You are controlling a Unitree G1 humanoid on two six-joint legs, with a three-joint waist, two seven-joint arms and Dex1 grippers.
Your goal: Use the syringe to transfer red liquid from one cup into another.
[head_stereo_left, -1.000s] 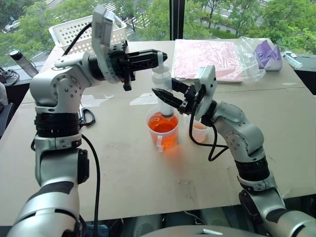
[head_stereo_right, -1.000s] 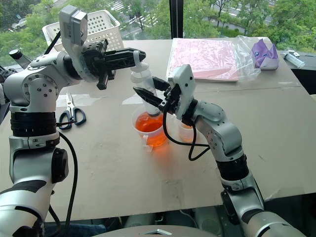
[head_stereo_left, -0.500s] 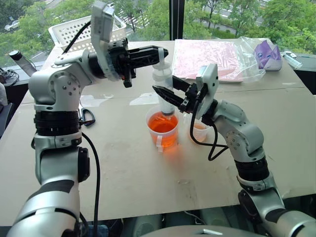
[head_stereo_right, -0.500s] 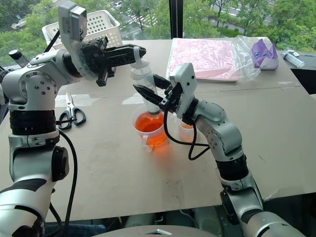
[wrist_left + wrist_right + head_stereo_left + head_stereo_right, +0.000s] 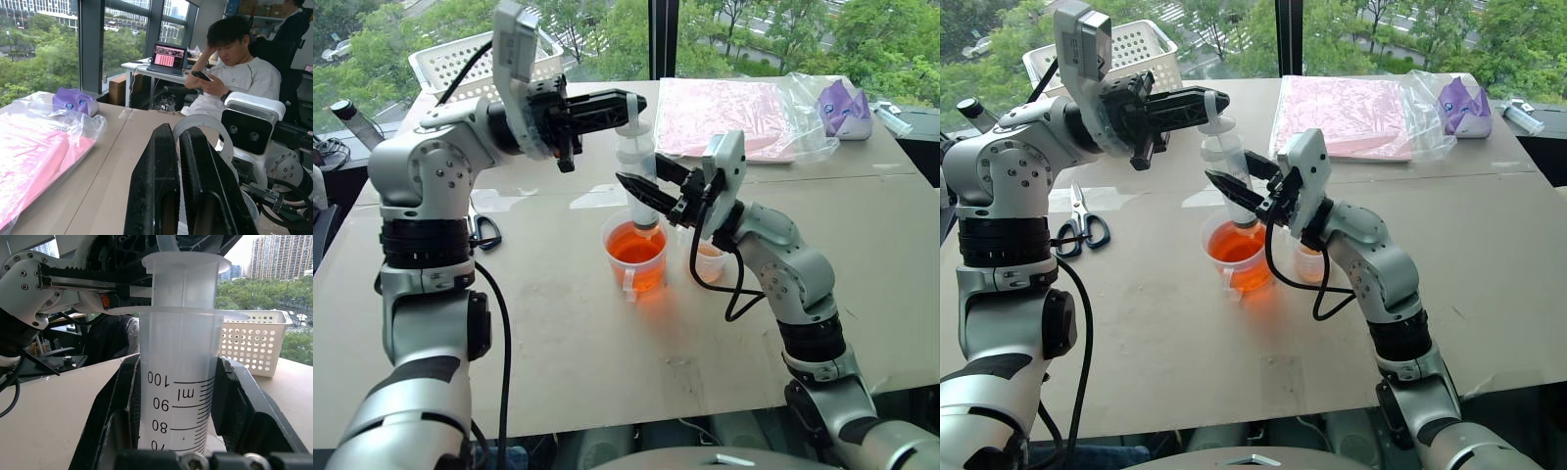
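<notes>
A large clear syringe (image 5: 636,171) stands upright over the wider handled cup (image 5: 635,253) near the middle of the brown worktop (image 5: 558,333), its narrow tip dipped toward the orange-red liquid (image 5: 636,247) that half fills the cup. The right gripper (image 5: 641,191) clamps the marked barrel between its two black fingers (image 5: 239,401), one on each side, the arm bent at the elbow and reaching in from the near right with the wrist angled up and to the left. Above it, the left gripper (image 5: 625,100) points level to the right from a raised, outstretched arm, its fingers (image 5: 156,196) pressed narrowly together on the ring at the top of the white plunger (image 5: 1209,125). Just right of the handled cup, partly hidden behind the right forearm, stands the smaller clear cup (image 5: 709,260) with a little pale orange liquid in its bottom. A pair of black-handled scissors (image 5: 1077,227) lies on the worktop to the left, beside the left arm. Along the far edge sit a white perforated basket (image 5: 460,64) at the left, a pink sheet in a clear plastic bag (image 5: 734,117) right of centre, and a purple pouch (image 5: 845,108) farther right. In the left wrist view a person in a white shirt (image 5: 230,73) sits beyond the worktop, looking at a phone, with a laptop (image 5: 168,58) open on a desk behind. Trees fill the windows on the far side.
</notes>
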